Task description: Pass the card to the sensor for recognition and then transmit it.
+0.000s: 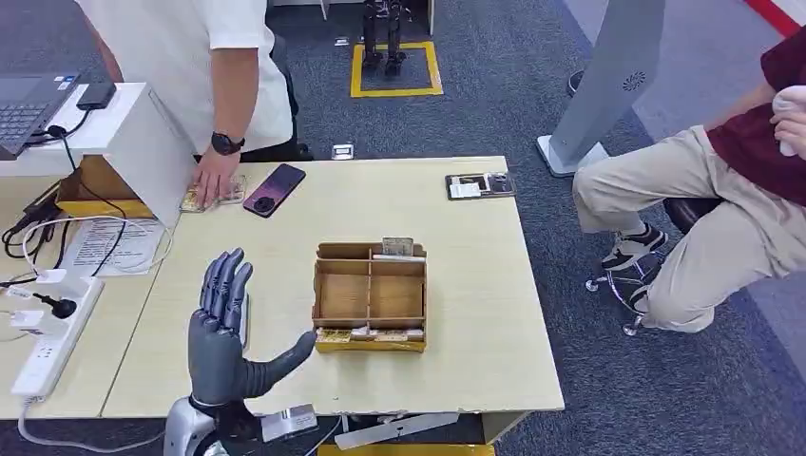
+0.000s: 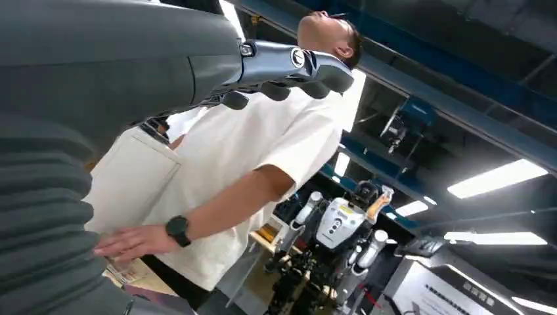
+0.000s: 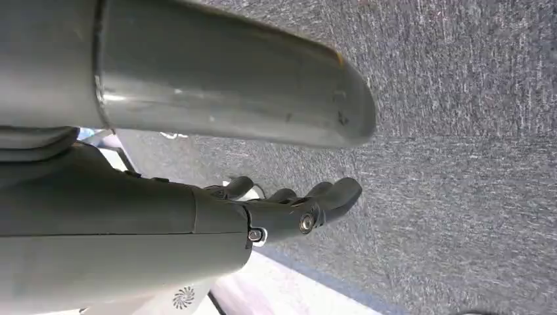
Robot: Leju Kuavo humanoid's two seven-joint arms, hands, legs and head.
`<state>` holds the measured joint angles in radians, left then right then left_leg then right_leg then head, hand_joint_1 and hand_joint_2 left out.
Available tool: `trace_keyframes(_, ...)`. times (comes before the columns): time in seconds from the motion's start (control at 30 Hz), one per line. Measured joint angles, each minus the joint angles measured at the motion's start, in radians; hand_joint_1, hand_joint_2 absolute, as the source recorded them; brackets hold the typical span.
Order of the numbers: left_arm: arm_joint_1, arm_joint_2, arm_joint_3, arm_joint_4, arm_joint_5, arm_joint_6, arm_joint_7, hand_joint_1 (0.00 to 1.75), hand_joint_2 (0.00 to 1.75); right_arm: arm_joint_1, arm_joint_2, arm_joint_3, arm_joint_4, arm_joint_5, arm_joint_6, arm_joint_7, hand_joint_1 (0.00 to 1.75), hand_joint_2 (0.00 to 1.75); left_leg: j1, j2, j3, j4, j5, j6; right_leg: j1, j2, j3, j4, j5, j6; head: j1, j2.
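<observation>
My left hand [image 1: 224, 331] is raised above the near left part of the table [image 1: 475, 370], fingers spread upward and thumb pointing at the wooden card box [image 1: 370, 296]; it holds nothing. Cards [image 1: 369, 335] stand in the box's near slot, and one more card [image 1: 397, 246] stands in its far slot. A black phone with a white label [image 1: 480, 185] lies at the far right of the table. In the left wrist view my left hand [image 2: 282, 65] shows its fingers stretched out. My right hand [image 3: 289, 211] hangs over grey carpet with loosely extended fingers and nothing in it.
A person in a white shirt [image 1: 190, 57] presses a hand [image 1: 211, 180] on cards at the table's far left, next to a dark phone [image 1: 274, 190]. A white box [image 1: 133, 133], cables and a power strip [image 1: 52, 342] lie left. A seated person [image 1: 703, 218] is right.
</observation>
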<state>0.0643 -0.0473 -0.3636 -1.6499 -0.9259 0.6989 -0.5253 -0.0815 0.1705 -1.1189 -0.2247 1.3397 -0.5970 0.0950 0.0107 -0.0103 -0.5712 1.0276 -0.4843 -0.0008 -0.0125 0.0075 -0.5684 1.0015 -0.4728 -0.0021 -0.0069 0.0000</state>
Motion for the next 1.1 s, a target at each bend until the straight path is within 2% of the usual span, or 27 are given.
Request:
trace_keyframes(0.03, 0.001, 0.004, -0.004, 0.000, -0.004, 0.000, 0.002, 0.00, 0.00, 0.000, 0.000, 0.000, 0.000, 0.000, 0.000, 0.000, 0.00, 0.00, 0.000, 0.000, 0.000, 0.000, 0.000, 0.000, 0.000, 0.000, 0.000, 0.000, 0.000, 0.000, 0.000, 0.000)
trace_keyframes(0.07, 0.001, 0.008, -0.010, 0.002, -0.009, 0.000, 0.004, 0.00, 1.75, 0.000, -0.001, 0.000, 0.000, 0.000, 0.000, 0.000, 0.00, 0.00, 0.000, 0.000, 0.000, 0.000, 0.000, 0.000, 0.000, 0.000, 0.000, 0.000, 0.000, 0.000, 0.000, 0.000)
trace_keyframes(0.33, -0.018, 0.040, -0.068, 0.063, -0.089, 0.000, 0.090, 0.00, 1.75, 0.000, -0.005, 0.000, 0.000, 0.007, 0.001, 0.004, 0.00, 0.00, 0.000, 0.000, 0.000, 0.000, 0.000, 0.000, 0.000, 0.000, 0.000, 0.000, 0.000, 0.000, 0.000, 0.000)
trace_keyframes(0.57, -0.051, 0.045, -0.073, 0.152, -0.293, 0.000, 0.217, 0.00, 1.75, 0.000, -0.007, 0.000, 0.000, 0.013, 0.002, 0.014, 0.00, 0.00, 0.000, 0.000, 0.000, 0.000, 0.000, 0.000, 0.000, 0.000, 0.000, 0.000, 0.000, 0.000, 0.000, 0.000)
trace_keyframes(0.7, -0.073, 0.049, -0.073, 0.205, -0.374, 0.000, 0.292, 0.00, 1.75, 0.000, -0.008, 0.000, 0.000, 0.013, 0.003, 0.015, 0.00, 0.00, 0.000, 0.000, 0.000, 0.000, 0.000, 0.000, 0.000, 0.000, 0.000, 0.000, 0.000, 0.000, 0.000, 0.000)
trace_keyframes(0.9, -0.100, 0.058, -0.074, 0.264, -0.441, 0.000, 0.375, 0.00, 1.75, 0.000, -0.009, 0.000, 0.000, 0.011, 0.003, 0.018, 0.00, 0.00, 0.000, 0.000, 0.000, 0.000, 0.000, 0.000, 0.000, 0.000, 0.000, 0.000, 0.000, 0.000, 0.000, 0.000)
trace_keyframes(1.1, -0.120, 0.069, -0.085, 0.304, -0.462, 0.000, 0.410, 0.00, 1.75, 0.000, -0.009, 0.000, 0.000, 0.006, 0.003, 0.018, 0.00, 0.00, 0.000, 0.000, 0.000, 0.000, 0.000, 0.000, 0.000, 0.000, 0.000, 0.000, 0.000, 0.000, 0.000, 0.000)
